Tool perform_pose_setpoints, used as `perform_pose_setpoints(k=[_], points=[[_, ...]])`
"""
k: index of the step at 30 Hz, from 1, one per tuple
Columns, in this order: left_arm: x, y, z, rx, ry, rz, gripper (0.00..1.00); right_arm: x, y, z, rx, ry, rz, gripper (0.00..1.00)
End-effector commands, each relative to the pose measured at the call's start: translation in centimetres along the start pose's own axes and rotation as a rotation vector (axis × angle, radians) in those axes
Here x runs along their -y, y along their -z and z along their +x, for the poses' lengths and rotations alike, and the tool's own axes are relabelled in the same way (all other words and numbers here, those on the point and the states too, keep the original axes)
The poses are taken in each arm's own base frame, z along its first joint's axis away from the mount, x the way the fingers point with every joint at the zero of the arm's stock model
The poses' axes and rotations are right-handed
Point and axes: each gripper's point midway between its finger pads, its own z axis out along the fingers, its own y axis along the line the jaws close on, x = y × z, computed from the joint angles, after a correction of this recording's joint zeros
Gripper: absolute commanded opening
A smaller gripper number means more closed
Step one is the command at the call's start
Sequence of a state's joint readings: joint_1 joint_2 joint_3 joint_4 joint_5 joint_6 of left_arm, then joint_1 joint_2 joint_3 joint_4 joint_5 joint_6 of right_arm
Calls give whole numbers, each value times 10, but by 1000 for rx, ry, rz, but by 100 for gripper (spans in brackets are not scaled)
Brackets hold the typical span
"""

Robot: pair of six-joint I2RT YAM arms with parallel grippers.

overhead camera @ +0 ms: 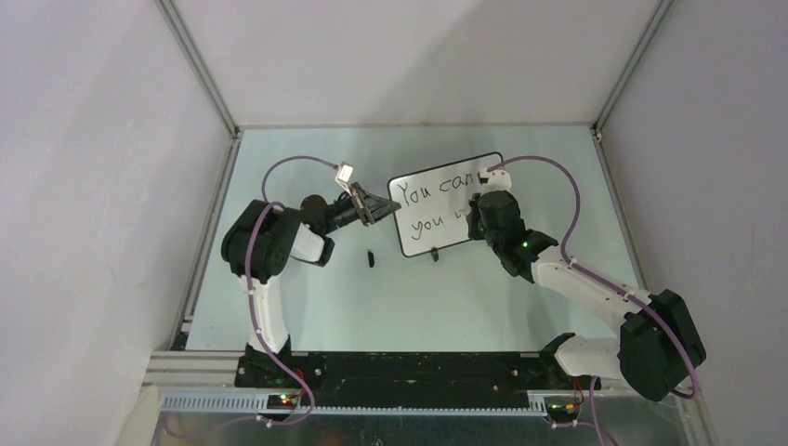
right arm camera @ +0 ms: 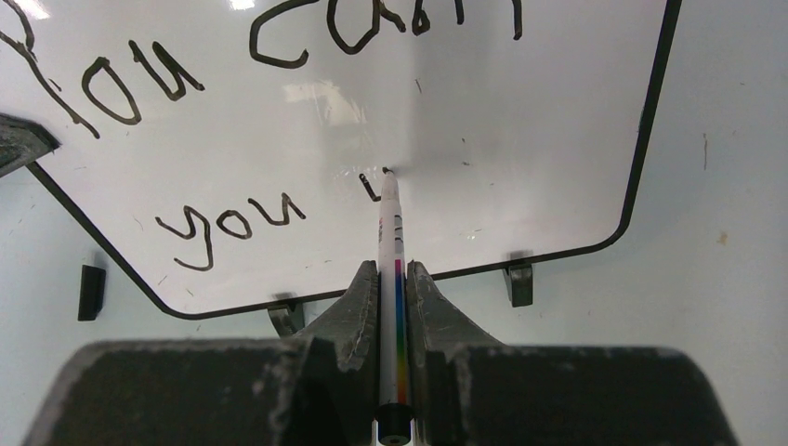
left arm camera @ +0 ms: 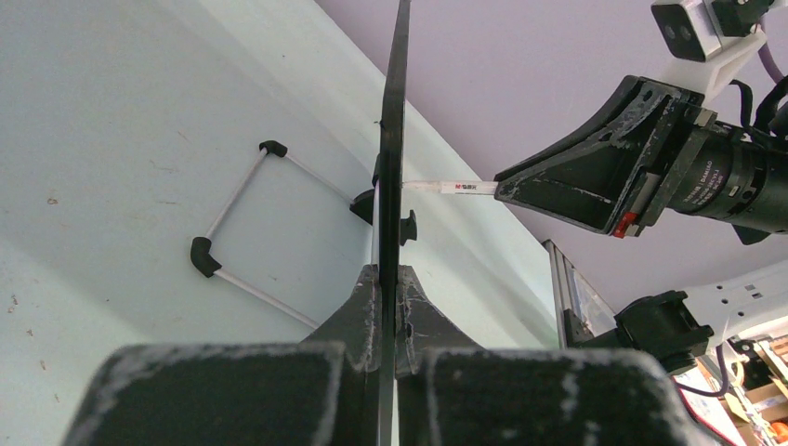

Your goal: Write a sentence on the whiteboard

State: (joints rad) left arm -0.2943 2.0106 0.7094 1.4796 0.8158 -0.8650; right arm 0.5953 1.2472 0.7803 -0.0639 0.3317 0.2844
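The right end effector (right arm camera: 392, 269) is pinching a marker (right arm camera: 390, 223), with the tip touching the whiteboard (right arm camera: 520, 130) on the lower line. The left end effector (left arm camera: 388, 274) is pressed together on the board's left edge, which it seems to be steadying. The board stands tilted on its feet (right arm camera: 518, 282) toward the far middle of the bench (overhead camera: 483, 297).

The sentence (right arm camera: 232, 218) is partly written. The upper line reads "You can", with something more after it that I cannot make out. Below it stands "you", and the first stroke of another letter is under the tip. My judgement is that a little over half is done, and the last word and any closing mark are left.

No container shows in any view. A small dark piece (overhead camera: 369, 257), perhaps the marker's cap, lies on the bench just to the left of the board's near left corner.
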Motion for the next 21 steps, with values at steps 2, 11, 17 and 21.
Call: perform_pose_setpoints(k=[2,11,17,21], points=[[23,-5,-21,29,-72,78,0,0,0,-15,23,-16,19,0],[23,-5,-22,30,-72,78,0,2,0,-9,1,-11,29,0],[24,-6,-21,29,-71,80,0,5,0,-1,-17,-9,38,0],[24,-5,-22,30,-71,80,0,6,-1,-3,-10,-10,43,0]])
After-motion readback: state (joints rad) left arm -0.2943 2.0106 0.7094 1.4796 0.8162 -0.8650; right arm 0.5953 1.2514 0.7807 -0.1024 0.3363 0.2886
